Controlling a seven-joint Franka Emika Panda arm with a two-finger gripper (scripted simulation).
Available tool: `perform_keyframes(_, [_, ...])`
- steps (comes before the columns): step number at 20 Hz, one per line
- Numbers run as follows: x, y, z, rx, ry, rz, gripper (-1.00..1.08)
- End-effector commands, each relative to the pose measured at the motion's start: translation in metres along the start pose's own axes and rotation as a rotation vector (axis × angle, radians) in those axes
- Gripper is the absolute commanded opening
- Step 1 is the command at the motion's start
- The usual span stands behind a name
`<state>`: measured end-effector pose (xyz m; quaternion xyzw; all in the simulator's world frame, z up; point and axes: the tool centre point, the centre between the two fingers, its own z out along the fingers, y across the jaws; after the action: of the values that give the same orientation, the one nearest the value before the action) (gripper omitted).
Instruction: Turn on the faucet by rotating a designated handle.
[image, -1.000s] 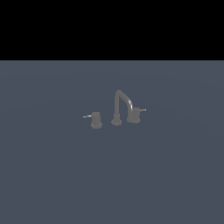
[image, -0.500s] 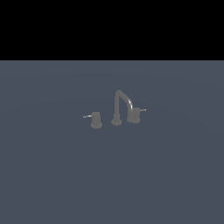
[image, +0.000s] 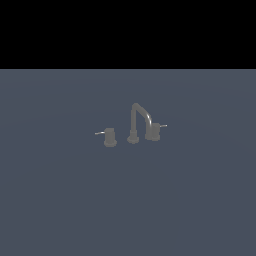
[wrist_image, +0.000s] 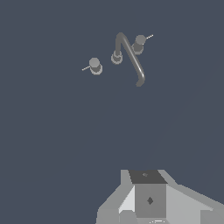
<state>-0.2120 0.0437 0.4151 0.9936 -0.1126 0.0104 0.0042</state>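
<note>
This is a bare simulated test scene, not a furnished room. A flat slate-grey floor (image: 65, 200) runs to a black backdrop (image: 128, 30), and only a small grey faucet (image: 134, 127) stands on it.

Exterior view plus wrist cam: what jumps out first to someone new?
The faucet stands small and alone mid-floor, its arched spout between two stubby handles. The designated handle sits toward the exterior view's left, pin pointing away from the spout. In the wrist view, only the end effector body shows, far from the faucet.
</note>
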Motion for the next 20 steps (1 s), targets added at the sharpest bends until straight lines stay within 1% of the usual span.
perform_keyframes(1, [0.006,-0.012,0.017,0.001,-0.001,0.052,-1.00])
perform_keyframes(11, [0.039,-0.055,0.083,0.003,-0.007,0.255,-1.00])
perform_keyframes(20, [0.073,-0.086,0.139,0.005,-0.012,0.426,-1.00])
